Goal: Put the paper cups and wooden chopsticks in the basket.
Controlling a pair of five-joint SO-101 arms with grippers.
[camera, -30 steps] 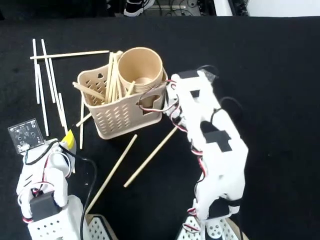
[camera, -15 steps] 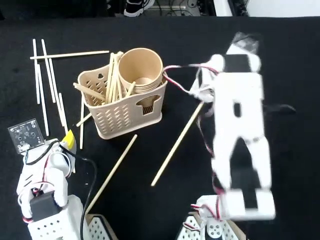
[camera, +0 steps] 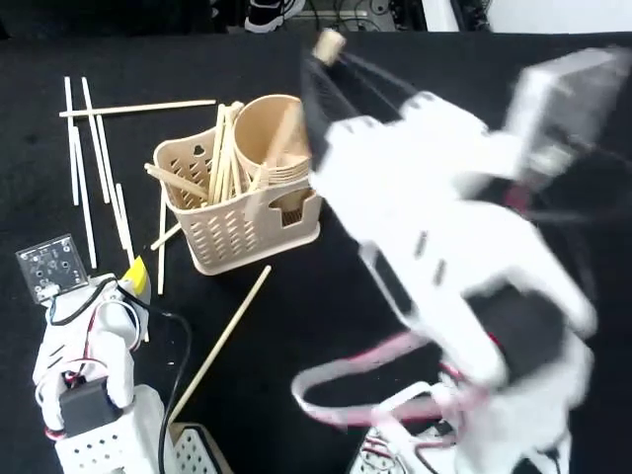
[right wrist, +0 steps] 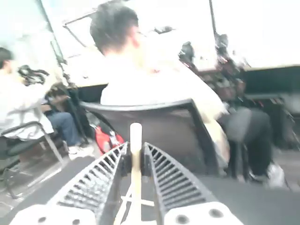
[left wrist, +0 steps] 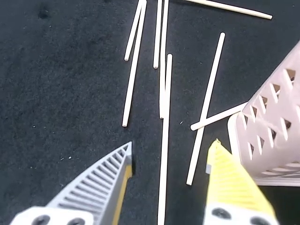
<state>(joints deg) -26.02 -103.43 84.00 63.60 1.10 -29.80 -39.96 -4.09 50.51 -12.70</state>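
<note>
- Your left gripper (left wrist: 172, 143) sits low over the table (camera: 197, 59), fingers spread and gripping nothing. One chopstick (left wrist: 164, 187) lies on the table between them, touching neither.
- Its wrist view lets you count eight loose chopsticks beside the basket (camera: 232, 232). The high view adds a ninth chopstick (camera: 222, 341), lying alone in front of the basket.
- There is one basket. It holds a bundle of chopsticks too crowded to count and one nested stack of cups (camera: 262, 123).
- Your right gripper (right wrist: 136, 150) is up off the table by the basket, fingers clamped on one chopstick (right wrist: 136, 133) standing upright between them. In the high view its blurred length crosses over the cups.
</note>
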